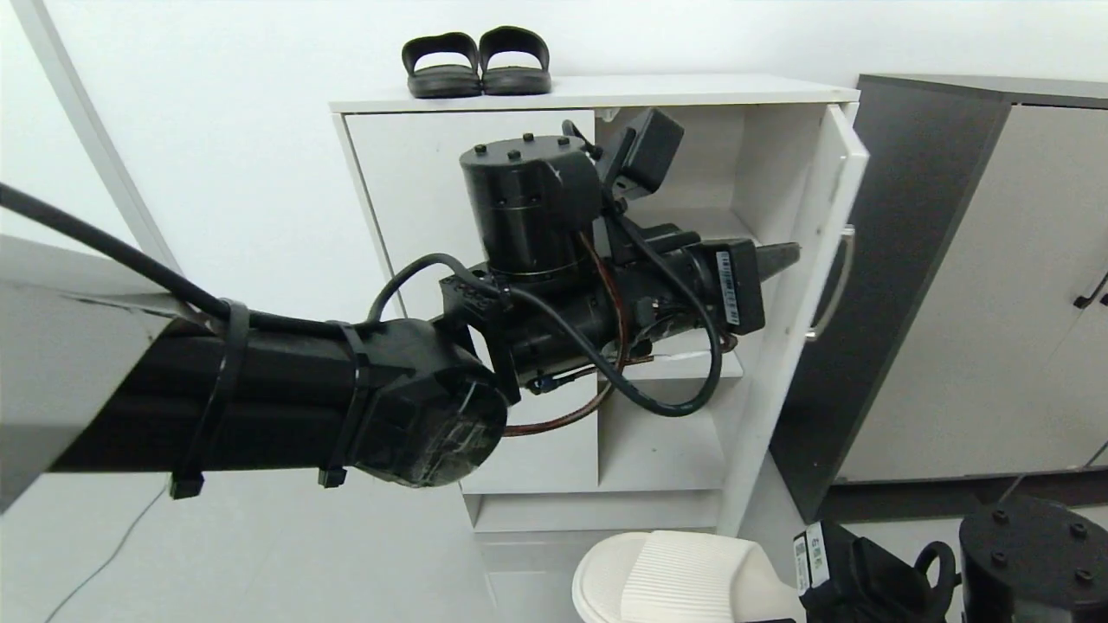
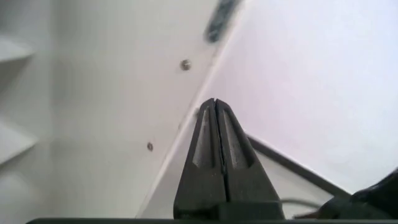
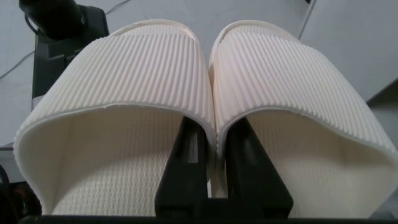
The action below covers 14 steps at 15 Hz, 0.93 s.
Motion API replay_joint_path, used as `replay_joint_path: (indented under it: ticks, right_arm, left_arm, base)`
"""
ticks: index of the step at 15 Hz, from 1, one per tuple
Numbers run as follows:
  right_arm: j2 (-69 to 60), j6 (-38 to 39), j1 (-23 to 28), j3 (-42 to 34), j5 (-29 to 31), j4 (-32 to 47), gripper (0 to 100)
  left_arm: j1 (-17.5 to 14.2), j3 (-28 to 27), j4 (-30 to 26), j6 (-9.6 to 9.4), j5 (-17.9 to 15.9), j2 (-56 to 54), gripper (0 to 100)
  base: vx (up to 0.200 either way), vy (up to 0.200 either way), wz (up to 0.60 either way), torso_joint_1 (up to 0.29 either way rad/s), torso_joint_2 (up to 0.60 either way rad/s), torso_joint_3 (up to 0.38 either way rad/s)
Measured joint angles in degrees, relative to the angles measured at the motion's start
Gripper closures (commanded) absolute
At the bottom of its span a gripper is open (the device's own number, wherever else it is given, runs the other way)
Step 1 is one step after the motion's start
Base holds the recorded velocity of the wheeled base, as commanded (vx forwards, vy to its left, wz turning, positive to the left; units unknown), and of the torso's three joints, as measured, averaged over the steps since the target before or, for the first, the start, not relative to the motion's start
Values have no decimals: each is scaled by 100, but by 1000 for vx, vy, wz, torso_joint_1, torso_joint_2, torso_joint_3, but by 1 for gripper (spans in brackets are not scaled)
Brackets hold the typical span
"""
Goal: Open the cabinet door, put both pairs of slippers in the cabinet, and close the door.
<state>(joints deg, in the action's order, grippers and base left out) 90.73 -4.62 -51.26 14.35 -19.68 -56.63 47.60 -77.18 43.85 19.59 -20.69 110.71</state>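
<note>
Left gripper (image 2: 215,106) clenched, fingers (image 2: 202,152) pressed flat together with nothing between. Tip just beside the inner face of the cabinet door (image 1: 827,199), level with the cabinet's upper shelf (image 1: 692,221). Left arm lying across the cabinet's front.

Right gripper (image 3: 214,162) grasping the white slippers (image 3: 124,81): one finger inside each slipper, the two adjoining side walls pinched between them. Pair held side by side, ribbed straps uppermost, low in front of the cabinet's base and outside it.

Door swung wide on the cabinet's open half, curved handle (image 1: 835,285) on its outer face. Bare white shelves inside that half of the cabinet (image 1: 692,86); other half shut behind a plain white door.

Black slippers (image 1: 476,61) side by side on the cabinet's top, above the shut half, near its front edge.

Grey cupboard (image 1: 969,260) just beside the cabinet, on the open door's side.
</note>
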Motion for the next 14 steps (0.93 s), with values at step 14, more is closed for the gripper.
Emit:
replay_joint_path:
  ticks: [14]
  right_arm:
    - [1123, 1104, 1200, 2082, 2851, 27, 100]
  left_arm:
    - [-2354, 2074, -1593, -644, 1369, -2954, 100]
  base:
    - [0, 0, 0, 0, 0, 0]
